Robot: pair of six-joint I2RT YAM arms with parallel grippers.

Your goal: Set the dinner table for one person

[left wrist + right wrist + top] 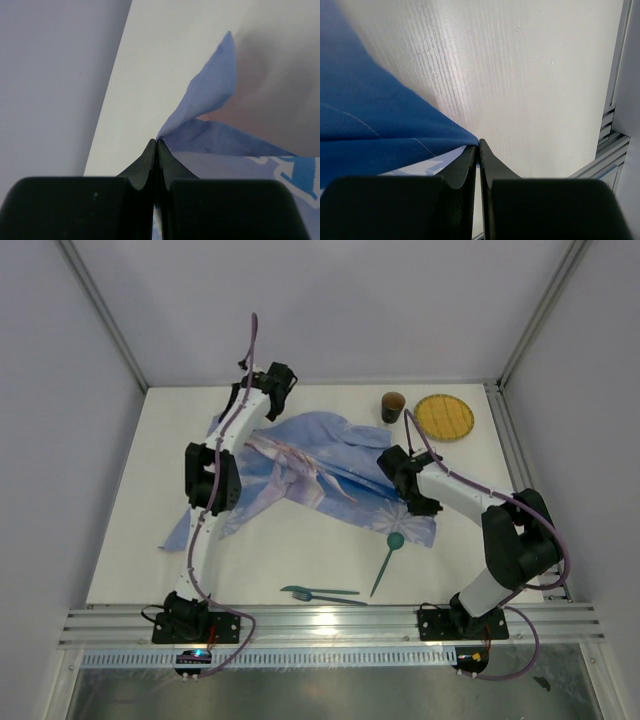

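The dinner table (290, 555) is a white top framed by silver rails. A crumpled blue printed cloth (315, 475) lies across its middle. My left gripper (236, 408) is at the cloth's far left corner. In the left wrist view, the left gripper (157, 141) is shut, with the cloth (215, 100) pinched between its fingers. My right gripper (424, 506) is at the cloth's near right edge. In the right wrist view, the right gripper (478, 142) is shut on the cloth's dark blue hem (380, 125), just above the table (520, 75).
A brown cup (393, 406) and a yellow plate (444, 416) stand at the back right. A teal spoon (388, 560) lies near the cloth's right corner. A teal fork (318, 591) and a thin teal utensil (340, 600) lie by the front rail (330, 625).
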